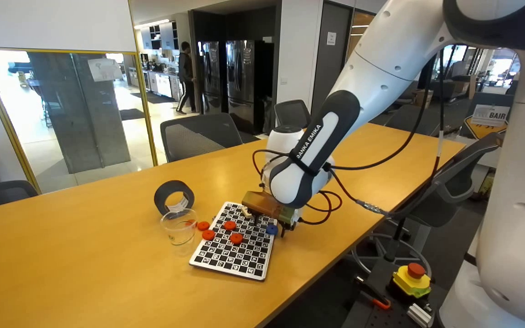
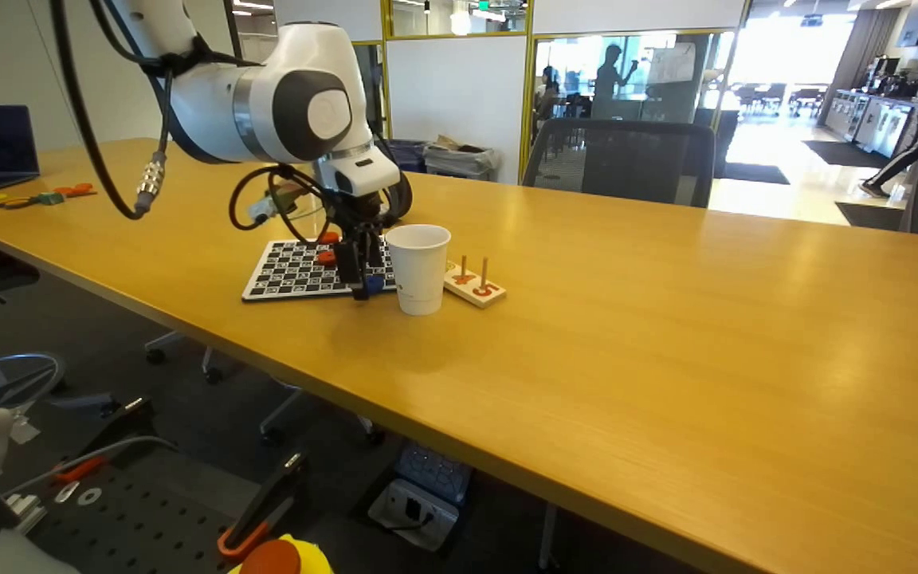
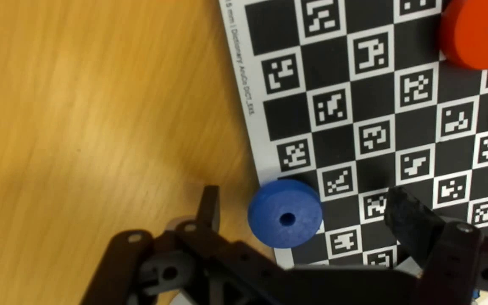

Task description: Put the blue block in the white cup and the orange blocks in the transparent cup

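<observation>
My gripper [image 3: 303, 199], jaws parted, blue block [image 3: 284, 206] between them, five o'clock in my wrist view, flat on the checkered board [image 3: 331, 106], hole facing up, white cup [image 2: 419, 273] at the block's three o'clock in an exterior view, long axis upright

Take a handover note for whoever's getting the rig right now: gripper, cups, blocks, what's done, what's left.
Gripper: open, straddling the blue block, not gripping it.
Blue block: on the edge of the checkered board.
White cup: upright on the table, near the board.
Transparent cup: upright, in front of the black tape roll in an exterior view.
Orange blocks: two on the board, two by its edge; another shows through the transparent cup, inside or behind it unclear.
Done: blue block not placed; orange placements unconfirmed.
Left: blue block into the white cup, orange blocks into the transparent cup.
</observation>
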